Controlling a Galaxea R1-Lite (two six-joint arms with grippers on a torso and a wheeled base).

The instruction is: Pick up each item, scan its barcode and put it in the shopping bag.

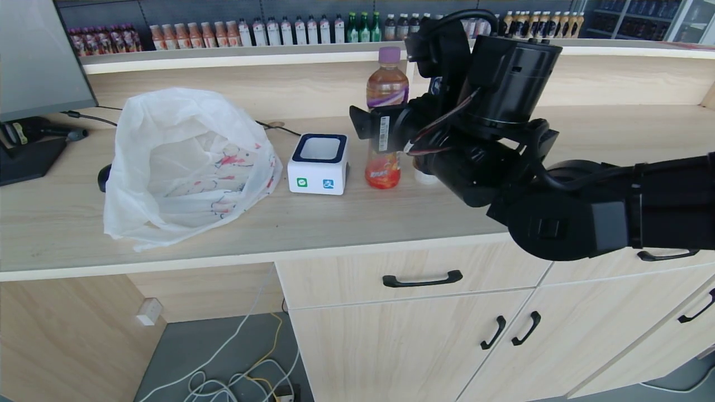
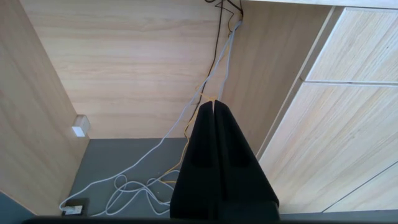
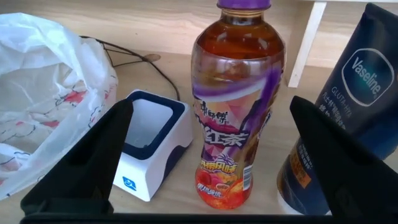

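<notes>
A pale wooden bench (image 1: 335, 223) carries an open white plastic shopping bag printed in red (image 1: 184, 162) on the robot's left. A white cube-shaped scanner with a dark blue rim (image 1: 319, 163) sits between the bag and a clear plastic bottle of orange tea with a purple cap and label (image 1: 386, 84). The bottle stands upright just beside the scanner. A dark blue plastic tube (image 3: 348, 81) stands on its white cap close on the bottle's other side. The black right arm stretches in low over the bench from the right, its wrist turned toward the bottle. The right pincer (image 3: 211, 106) is spread wide with the bottle between its two black fingers (image 3: 87, 168), and no contact can be made out. One finger sits toward the scanner, and the other crosses in front of the tube. The left pincer (image 2: 214, 102) hangs below bench level with its fingers pressed together, pointing toward the wooden panel under the bench, where cables hang. Behind the bench, a row of drink bottles (image 1: 290, 30) lines a shelf, and a dark monitor (image 1: 39, 56) stands at the far left. Black-handled drawers (image 1: 422, 279) front the cabinet below.
</notes>
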